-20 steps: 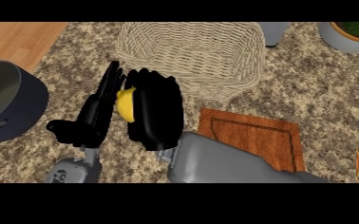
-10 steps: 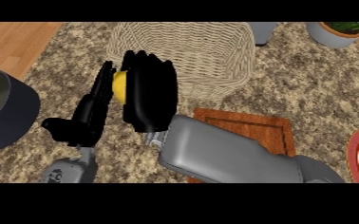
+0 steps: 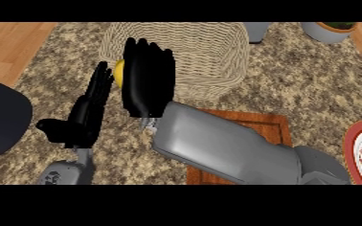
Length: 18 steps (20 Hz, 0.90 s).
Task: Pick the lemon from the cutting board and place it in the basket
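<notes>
The lemon (image 3: pixel 119 71) is grasped in the curled fingers of the right hand (image 3: pixel 148 84), seemingly just over the basket's (image 3: pixel 212 52) left rim. The left hand (image 3: pixel 83 115) is held released, fingers straight, above the bench (image 3: pixel 297 86). The cutting board (image 3: pixel 272 124) lies nearer, at the right.

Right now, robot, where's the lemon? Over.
Right hand curled round lemon, at basket rim. Left hand open beside it. Nothing in the way.

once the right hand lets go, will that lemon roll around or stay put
The lemon looks rounded and smooth, so it would probably roll on a flat surface. Held by the right hand at the rim of the woven basket, it should be stopped by the walls if released inside.
</notes>
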Available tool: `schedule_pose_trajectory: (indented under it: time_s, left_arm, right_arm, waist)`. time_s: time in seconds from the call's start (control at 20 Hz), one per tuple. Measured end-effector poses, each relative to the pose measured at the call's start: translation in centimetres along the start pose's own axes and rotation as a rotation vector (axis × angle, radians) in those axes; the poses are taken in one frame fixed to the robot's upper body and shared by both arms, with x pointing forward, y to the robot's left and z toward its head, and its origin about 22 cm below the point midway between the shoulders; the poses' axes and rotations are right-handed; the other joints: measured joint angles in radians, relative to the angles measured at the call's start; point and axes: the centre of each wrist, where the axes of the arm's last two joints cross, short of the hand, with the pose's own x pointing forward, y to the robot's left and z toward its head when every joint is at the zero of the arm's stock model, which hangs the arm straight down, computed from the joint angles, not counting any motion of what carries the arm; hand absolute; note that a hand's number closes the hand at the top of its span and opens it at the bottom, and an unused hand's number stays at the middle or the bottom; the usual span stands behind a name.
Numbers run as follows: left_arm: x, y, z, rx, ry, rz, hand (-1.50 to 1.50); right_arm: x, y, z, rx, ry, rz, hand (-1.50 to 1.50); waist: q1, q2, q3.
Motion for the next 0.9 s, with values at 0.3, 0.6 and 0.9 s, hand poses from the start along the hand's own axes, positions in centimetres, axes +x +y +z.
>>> schedule_pose_trajectory:
  time_s: [0.3,0.6,0.9]
  left_arm:
    - [-0.4,0.6,0.4,0.019,0.003,-0.002,0.0]
    - [0.0,1.2,0.7,0.029,0.001,0.0,0.0]
    - [-0.1,1.5,1.0,0.042,-0.003,-0.002,0.0]
  right_arm:
    - [-0.3,0.5,-0.9,-0.015,0.026,0.008,1.5]
    - [-1.9,2.4,-1.4,0.001,0.067,0.049,1.5]
    - [-2.8,3.5,-1.6,0.031,0.09,0.058,1.5]
  waist:
    - [-0.019,0.003,0.001]
    - [-0.029,0.005,0.002]
    - [-0.039,0.002,0.004]
